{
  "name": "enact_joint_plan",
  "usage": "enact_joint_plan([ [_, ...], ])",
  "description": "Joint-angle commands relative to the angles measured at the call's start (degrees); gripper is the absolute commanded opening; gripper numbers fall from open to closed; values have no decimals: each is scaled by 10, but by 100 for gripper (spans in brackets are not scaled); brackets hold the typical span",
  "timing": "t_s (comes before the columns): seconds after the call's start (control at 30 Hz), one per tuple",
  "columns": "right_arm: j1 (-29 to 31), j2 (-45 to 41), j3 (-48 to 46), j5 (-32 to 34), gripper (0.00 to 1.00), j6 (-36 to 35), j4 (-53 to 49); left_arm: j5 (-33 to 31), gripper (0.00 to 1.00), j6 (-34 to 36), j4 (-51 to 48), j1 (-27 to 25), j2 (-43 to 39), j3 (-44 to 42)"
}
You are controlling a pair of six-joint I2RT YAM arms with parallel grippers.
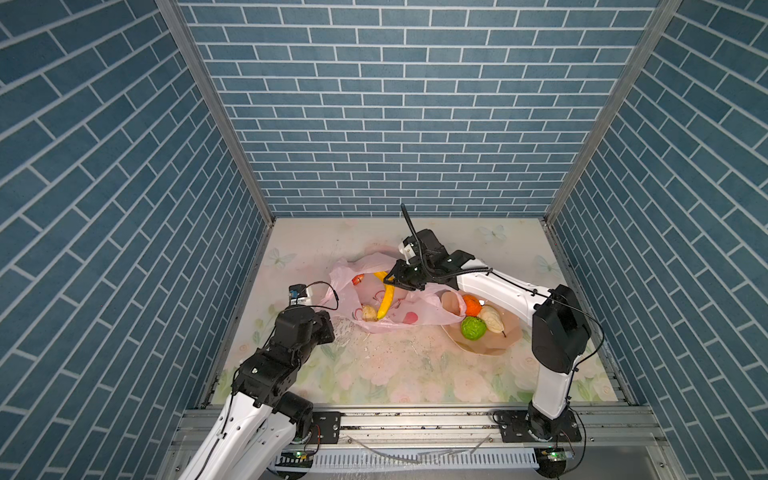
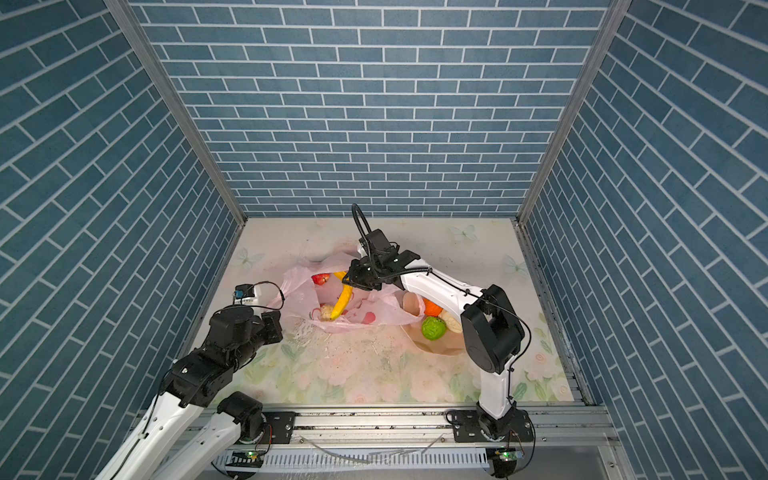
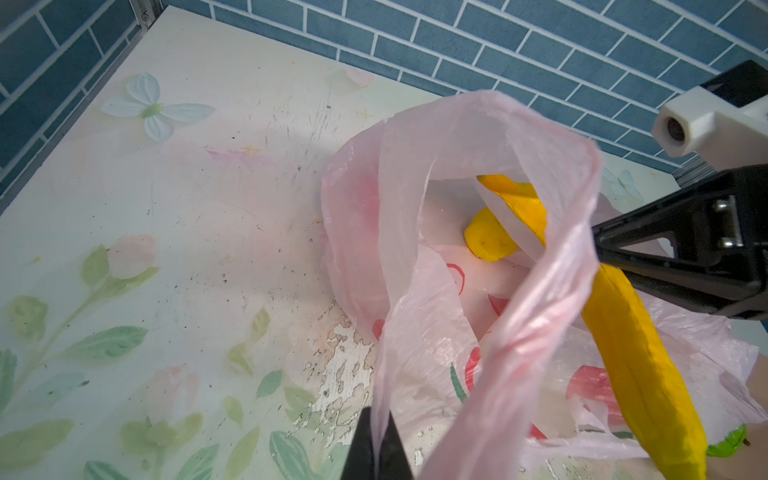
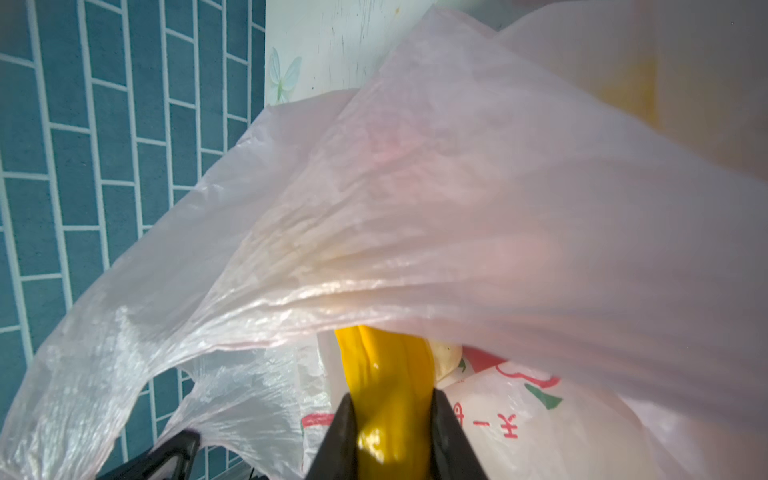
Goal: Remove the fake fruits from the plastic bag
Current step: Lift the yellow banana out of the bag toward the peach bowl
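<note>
We log the plastic bag (image 1: 399,316) at mid-tabletop (image 1: 395,365): thin, crinkly, pale pink with red print, mouth open. The left fingers (image 3: 358,453) pinch its handle tight. The right fingers (image 4: 336,440) clamp the long yellow banana (image 4: 386,395) in its mouth. The bowl (image 1: 498,347) at the bag's 3 o'clock holds an orange (image 1: 471,304) and a green ball (image 1: 473,328).

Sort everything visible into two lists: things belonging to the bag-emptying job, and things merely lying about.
Job: plastic bag, banana, red apple, yellow fruit, cream lump, orange, green ball, second cream lump, bowl, left hand, right hand.
Lying about: floral tabletop.
</note>
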Motion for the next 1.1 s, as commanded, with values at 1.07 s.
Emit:
enact_joint_plan([
  [1.07, -150, -414, -194, 167, 5, -140, -261, 0, 6, 16, -19, 0, -17, 4],
])
